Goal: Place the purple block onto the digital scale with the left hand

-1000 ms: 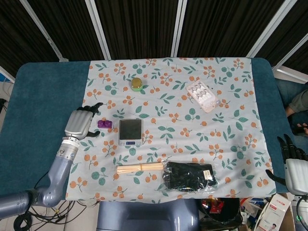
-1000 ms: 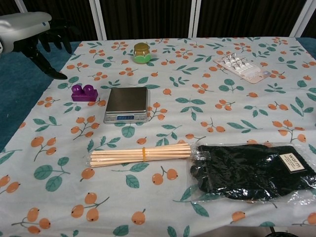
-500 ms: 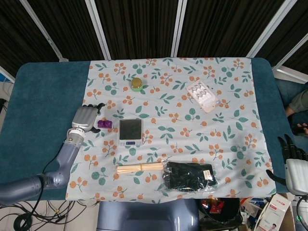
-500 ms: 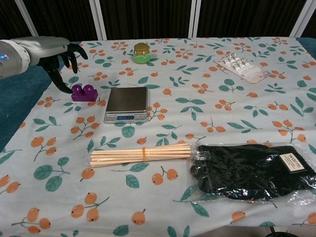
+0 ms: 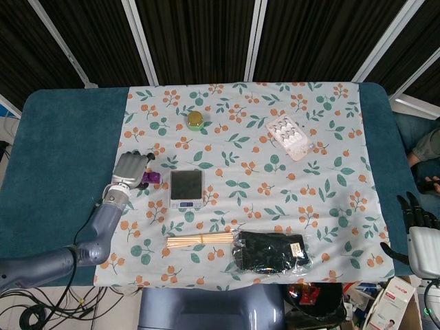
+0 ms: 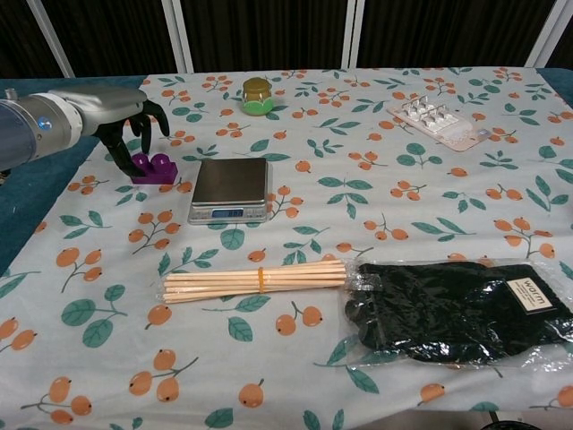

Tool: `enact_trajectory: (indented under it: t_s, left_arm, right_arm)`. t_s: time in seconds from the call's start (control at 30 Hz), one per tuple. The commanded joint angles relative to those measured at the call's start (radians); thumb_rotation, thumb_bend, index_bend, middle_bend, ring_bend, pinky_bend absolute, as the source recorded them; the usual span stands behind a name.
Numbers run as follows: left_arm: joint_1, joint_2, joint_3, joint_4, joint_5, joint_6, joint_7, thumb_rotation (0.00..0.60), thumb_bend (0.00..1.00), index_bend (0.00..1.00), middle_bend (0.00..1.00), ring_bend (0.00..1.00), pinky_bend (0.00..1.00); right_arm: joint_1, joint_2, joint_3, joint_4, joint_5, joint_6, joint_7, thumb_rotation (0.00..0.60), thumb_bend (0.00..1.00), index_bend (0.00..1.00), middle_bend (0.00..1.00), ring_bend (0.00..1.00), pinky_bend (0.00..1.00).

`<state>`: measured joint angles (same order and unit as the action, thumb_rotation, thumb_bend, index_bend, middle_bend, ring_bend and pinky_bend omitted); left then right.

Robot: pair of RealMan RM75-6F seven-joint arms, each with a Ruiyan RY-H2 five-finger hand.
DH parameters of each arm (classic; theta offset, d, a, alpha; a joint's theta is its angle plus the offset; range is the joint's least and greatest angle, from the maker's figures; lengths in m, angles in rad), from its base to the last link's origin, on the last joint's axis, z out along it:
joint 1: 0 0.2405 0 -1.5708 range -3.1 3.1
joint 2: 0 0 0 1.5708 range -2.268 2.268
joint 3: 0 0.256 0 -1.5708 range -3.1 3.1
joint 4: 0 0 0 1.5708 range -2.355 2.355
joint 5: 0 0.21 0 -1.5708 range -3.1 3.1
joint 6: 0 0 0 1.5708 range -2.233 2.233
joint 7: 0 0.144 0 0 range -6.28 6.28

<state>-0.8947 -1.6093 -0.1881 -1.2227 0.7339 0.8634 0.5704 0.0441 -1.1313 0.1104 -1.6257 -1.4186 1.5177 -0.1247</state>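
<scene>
The purple block [image 6: 154, 167] lies on the flowered cloth just left of the digital scale [image 6: 230, 188], a small silver-topped unit with a lit blue display. My left hand [image 6: 125, 112] hovers over the block's left end with its dark fingers spread and pointing down; the thumb reaches down beside the block. No grip shows. From the head view the left hand [image 5: 132, 168] covers part of the purple block [image 5: 153, 178], next to the scale [image 5: 187, 188]. My right hand [image 5: 419, 237] hangs off the table's near right corner, fingers apart and empty.
A green-and-yellow jar [image 6: 257, 95] stands behind the scale. A clear blister pack [image 6: 434, 119] lies at the back right. A bundle of wooden sticks [image 6: 255, 279] and bagged black gloves [image 6: 452, 309] lie toward the front.
My left hand has moved right and down from the cloth's left edge until it stands over the purple block. The block, the scale and my right hand have not moved.
</scene>
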Motion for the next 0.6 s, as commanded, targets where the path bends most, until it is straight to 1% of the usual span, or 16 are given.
enact_trajectory:
  t_s: [0.03, 0.27, 0.37, 0.47, 0.6]
  left_arm:
    - [-0.006, -0.015, 0.008, 0.023, 0.000, -0.013, 0.005, 0.600, 0.21, 0.29, 0.42, 0.26, 0.31]
    - [-0.013, -0.043, 0.015, 0.063, 0.007, -0.029, 0.001, 0.600, 0.21, 0.29, 0.43, 0.27, 0.31]
    - [-0.014, -0.050, 0.019, 0.070, 0.011, -0.030, 0.003, 0.600, 0.22, 0.30, 0.45, 0.27, 0.32]
    - [-0.013, -0.055, 0.021, 0.075, 0.018, -0.029, 0.002, 0.600, 0.27, 0.33, 0.49, 0.29, 0.33]
    - [-0.012, -0.054, 0.023, 0.074, 0.014, -0.025, 0.012, 0.600, 0.34, 0.34, 0.51, 0.30, 0.33]
  right_arm:
    - [0.000, 0.000, 0.000, 0.000, 0.000, 0.000, 0.000, 0.600, 0.06, 0.05, 0.01, 0.17, 0.19]
    - [0.000, 0.000, 0.001, 0.000, 0.002, -0.001, 0.000, 0.600, 0.06, 0.05, 0.01, 0.17, 0.19]
    - [0.000, 0.001, 0.001, -0.001, 0.004, -0.002, 0.003, 0.600, 0.06, 0.05, 0.01, 0.17, 0.19]
    - [0.000, 0.002, 0.001, -0.002, 0.005, -0.003, 0.004, 0.600, 0.06, 0.05, 0.01, 0.17, 0.19]
    - [-0.001, 0.003, 0.001, -0.003, 0.007, -0.004, 0.006, 0.600, 0.06, 0.05, 0.01, 0.17, 0.19]
